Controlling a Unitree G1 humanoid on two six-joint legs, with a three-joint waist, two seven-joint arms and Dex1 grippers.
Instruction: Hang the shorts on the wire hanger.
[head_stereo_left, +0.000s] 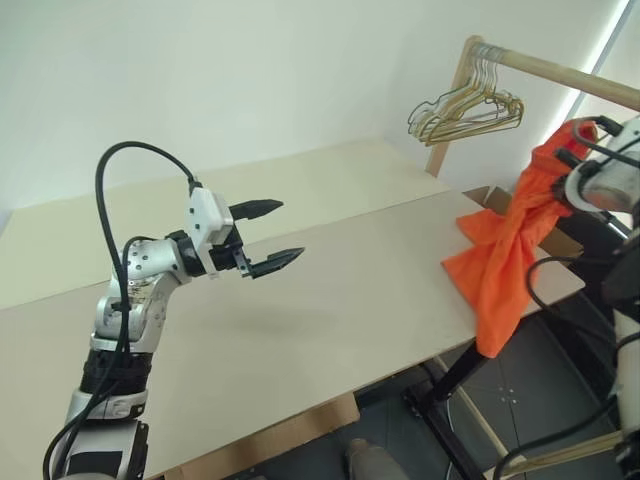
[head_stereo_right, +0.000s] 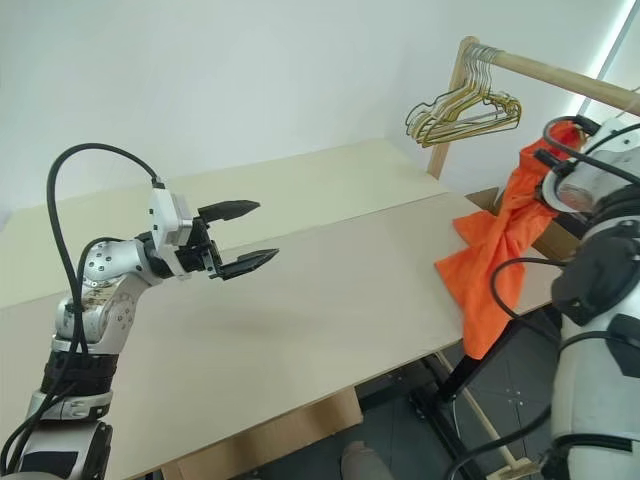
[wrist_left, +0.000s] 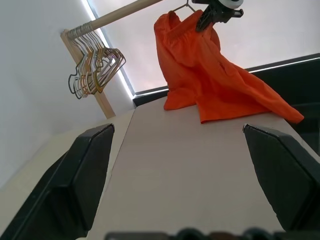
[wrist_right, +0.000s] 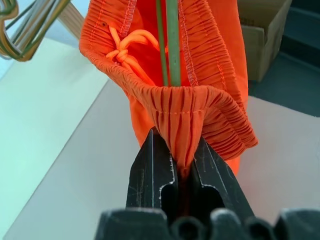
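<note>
pale walls and a bright window strip back a long cream counter (head_stereo_left: 330, 300), with a wooden rail (head_stereo_left: 560, 68) at about 1 o'clock carrying a bunch of gold and green hangers (head_stereo_left: 465, 110). the right tool (wrist_right: 182, 167) is pinching the waistband of the shorts (head_stereo_left: 510, 250), which hang off the counter's 3 o'clock edge; the wire hanger (wrist_right: 170, 45) runs up inside the waistband. judged best: keep that pinch firm and ease the band evenly over the wire. the left tool (head_stereo_left: 270, 236) hovers spread wide, empty.
</note>
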